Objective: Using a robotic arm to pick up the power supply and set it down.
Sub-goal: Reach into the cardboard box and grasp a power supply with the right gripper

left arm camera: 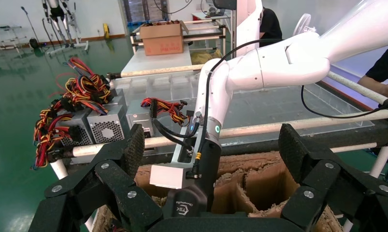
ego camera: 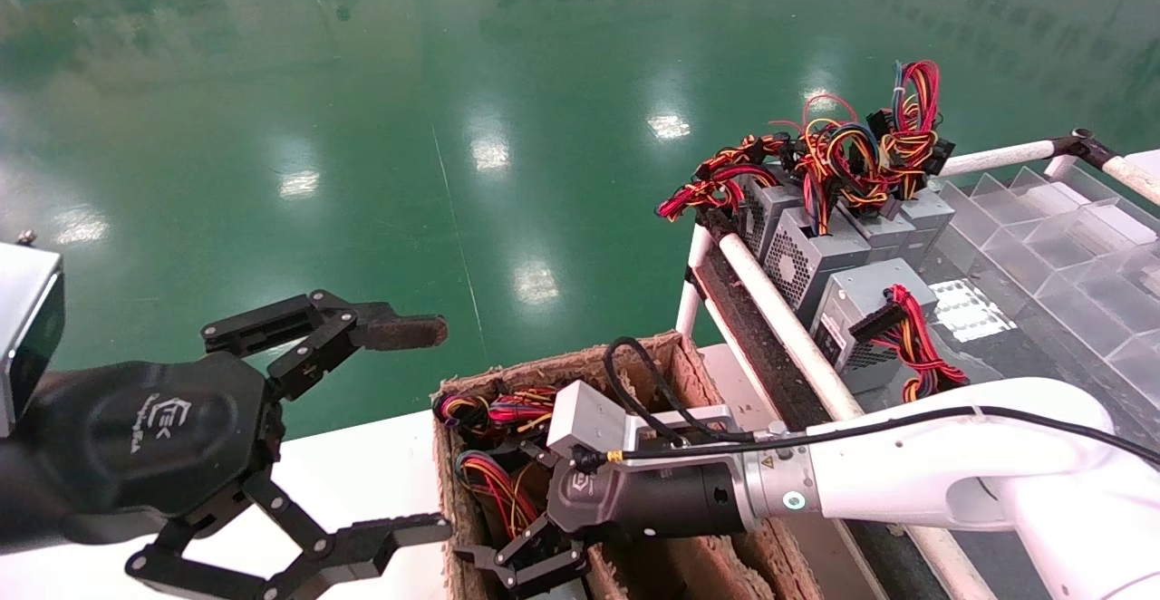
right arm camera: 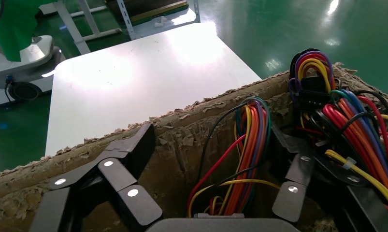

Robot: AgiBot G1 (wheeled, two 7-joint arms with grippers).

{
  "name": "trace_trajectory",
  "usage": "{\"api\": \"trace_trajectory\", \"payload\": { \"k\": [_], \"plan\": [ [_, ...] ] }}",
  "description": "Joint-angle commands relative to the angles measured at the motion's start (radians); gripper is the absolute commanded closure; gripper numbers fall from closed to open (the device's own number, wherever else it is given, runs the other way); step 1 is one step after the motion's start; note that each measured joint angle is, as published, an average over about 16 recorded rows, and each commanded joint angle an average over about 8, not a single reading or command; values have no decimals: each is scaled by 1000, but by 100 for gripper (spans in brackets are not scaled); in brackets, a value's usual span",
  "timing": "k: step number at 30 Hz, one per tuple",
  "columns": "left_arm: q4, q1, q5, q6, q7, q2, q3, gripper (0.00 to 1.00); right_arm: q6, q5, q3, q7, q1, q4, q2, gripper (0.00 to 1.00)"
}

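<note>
The robotic arm [ego camera: 915, 473], white with a black wrist and green light ring, reaches down into a cell of a frayed cardboard box [ego camera: 562, 369]. Its right gripper [ego camera: 521, 555] is open inside that cell. In the right wrist view the right gripper [right arm camera: 211, 150] straddles a power supply's bundle of red, yellow and orange wires [right arm camera: 250, 159]. Only a thin grey edge [right arm camera: 204, 216] of the power supply's body shows below the wires. More wires [ego camera: 494, 487] fill the cell beside the wrist. My left gripper [ego camera: 430, 428] hangs open and empty left of the box.
Several grey power supplies [ego camera: 816, 256] with wire bundles stand on a rack behind a white rail [ego camera: 788, 328]. Clear plastic divider trays [ego camera: 1069, 246] lie further right. A white table top [ego camera: 362, 473] lies under the left gripper. Some of the box's neighbouring cells [left arm camera: 264, 181] look empty.
</note>
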Motion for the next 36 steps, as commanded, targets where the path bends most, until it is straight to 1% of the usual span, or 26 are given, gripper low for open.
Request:
{"api": "trace_trajectory", "payload": {
  "k": [1,10,19,26,36],
  "plan": [
    [0,0,0,0,0,0,0,0,-5,3,1,-15,4,-17,-7,100],
    [0,0,-1,0,0,0,1,0,-34,12,4,-46,8,-70,-9,100],
    [0,0,-1,-1,1,-1,1,0,-29,12,7,-65,2,-93,0,100],
    [0,0,-1,-1,1,-1,2,0,-32,31,19,-70,-9,-81,9,100],
    [0,-1,-2,-1,1,-1,2,0,-32,58,36,-54,-40,-24,33,100]
  ]
}}
